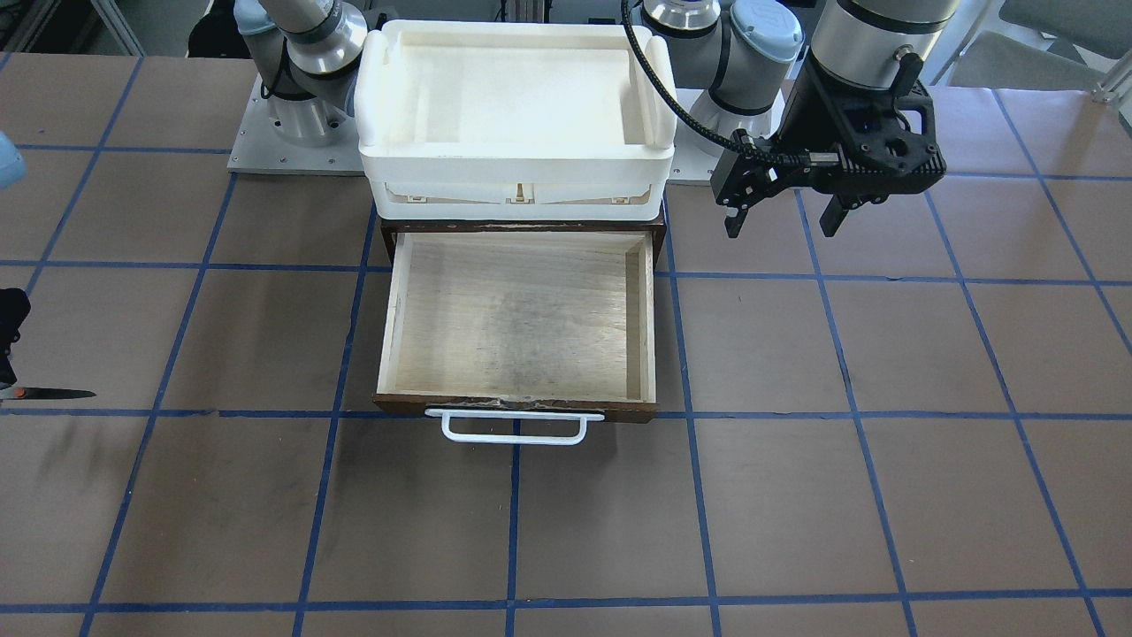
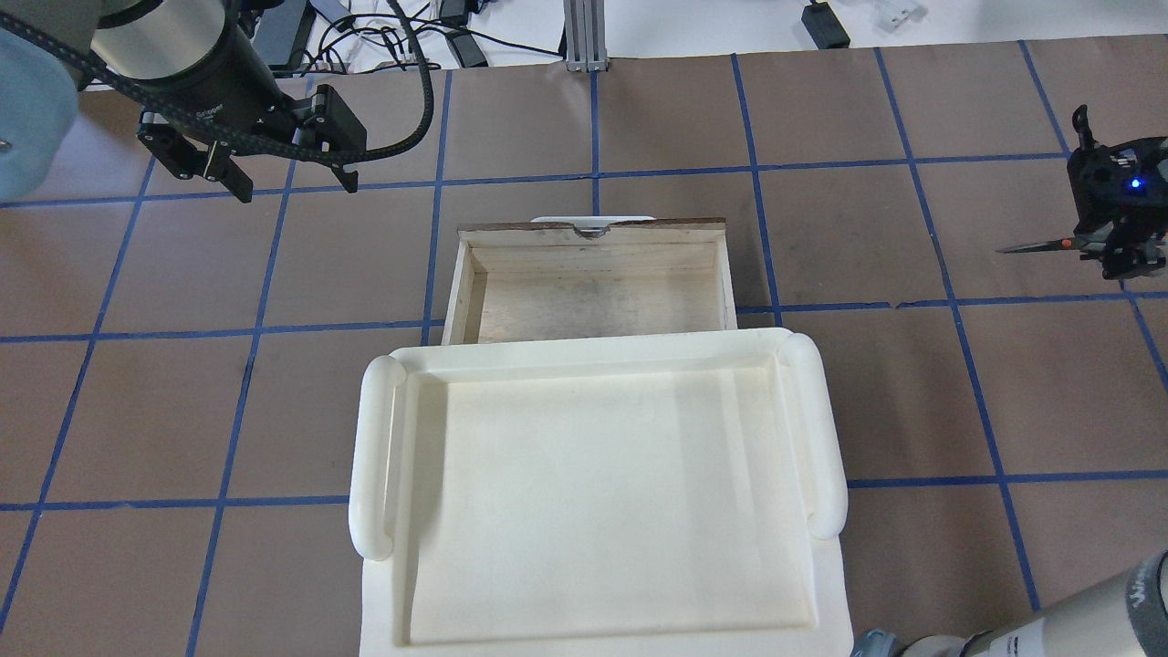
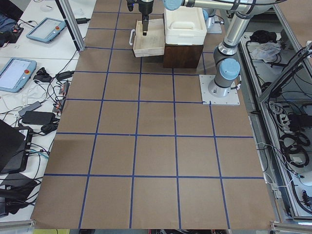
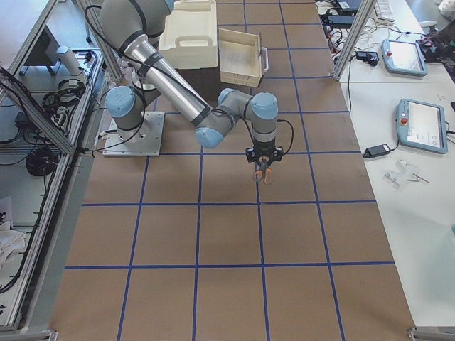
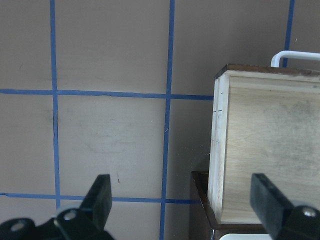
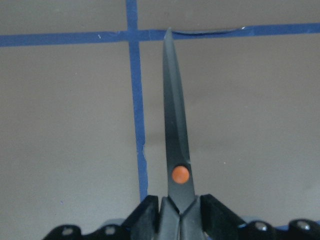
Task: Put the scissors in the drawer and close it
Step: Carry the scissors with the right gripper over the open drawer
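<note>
The drawer (image 1: 522,310) stands pulled open and empty, its light plywood floor bare and its white wire handle (image 1: 515,428) at the front. It also shows in the overhead view (image 2: 593,292) and in the left wrist view (image 5: 270,145). My right gripper (image 2: 1121,239) is shut on the scissors (image 2: 1040,245), far to the right of the drawer and above the table. The dark blades and orange pivot dot point forward out of the jaws in the right wrist view (image 6: 176,145). My left gripper (image 1: 784,217) is open and empty, hovering beside the drawer's left rear corner.
A white plastic tray (image 1: 517,97) sits on top of the dark cabinet that houses the drawer. The brown table is crossed by blue tape lines (image 1: 513,522). Tablets and cables lie on side benches (image 3: 29,73) beyond the table's edge.
</note>
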`<state>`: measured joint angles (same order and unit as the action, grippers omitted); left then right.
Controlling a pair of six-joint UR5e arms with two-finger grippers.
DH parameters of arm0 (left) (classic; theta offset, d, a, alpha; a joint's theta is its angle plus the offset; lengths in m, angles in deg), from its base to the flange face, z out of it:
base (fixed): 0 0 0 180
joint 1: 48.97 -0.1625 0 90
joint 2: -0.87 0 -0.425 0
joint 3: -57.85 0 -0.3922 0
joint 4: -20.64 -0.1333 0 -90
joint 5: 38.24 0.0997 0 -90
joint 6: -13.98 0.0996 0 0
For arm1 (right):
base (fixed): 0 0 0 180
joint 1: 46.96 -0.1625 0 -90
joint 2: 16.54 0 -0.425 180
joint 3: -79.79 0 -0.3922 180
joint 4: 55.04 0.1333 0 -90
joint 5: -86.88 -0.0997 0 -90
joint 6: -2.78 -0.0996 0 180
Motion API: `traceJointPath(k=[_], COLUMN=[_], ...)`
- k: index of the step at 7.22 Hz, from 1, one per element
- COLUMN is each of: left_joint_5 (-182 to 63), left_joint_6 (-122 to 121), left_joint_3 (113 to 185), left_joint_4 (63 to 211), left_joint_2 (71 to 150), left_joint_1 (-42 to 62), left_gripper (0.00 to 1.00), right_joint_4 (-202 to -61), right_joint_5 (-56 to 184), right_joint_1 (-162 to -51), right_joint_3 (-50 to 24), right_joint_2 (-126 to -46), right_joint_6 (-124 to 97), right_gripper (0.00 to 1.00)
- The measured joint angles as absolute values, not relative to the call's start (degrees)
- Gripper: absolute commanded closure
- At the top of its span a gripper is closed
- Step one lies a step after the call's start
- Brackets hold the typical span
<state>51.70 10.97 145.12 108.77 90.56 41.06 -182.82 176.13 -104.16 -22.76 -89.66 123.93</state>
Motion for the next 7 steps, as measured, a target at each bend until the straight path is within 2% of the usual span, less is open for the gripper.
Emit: traceJointPath(k=[4,7], left_joint_5=[51.7,51.7], left_joint_6=[11.0,11.0], left_joint_3=[145.1,145.1], left_joint_4=[108.7,108.7], left_joint_2=[90.7,90.5], left_joint_1=[41.2,41.1], left_gripper=[0.0,0.0], right_joint_4=[-169.1,-167.5], right_joint_5=[174.8,174.7], right_joint_1=[-120.4,-137.5], right_joint_3=[-19.9,-18.9], right_joint_2=[-98.9,-100.6], right_joint_6=[103.8,80.5], right_gripper=[1.0,1.0])
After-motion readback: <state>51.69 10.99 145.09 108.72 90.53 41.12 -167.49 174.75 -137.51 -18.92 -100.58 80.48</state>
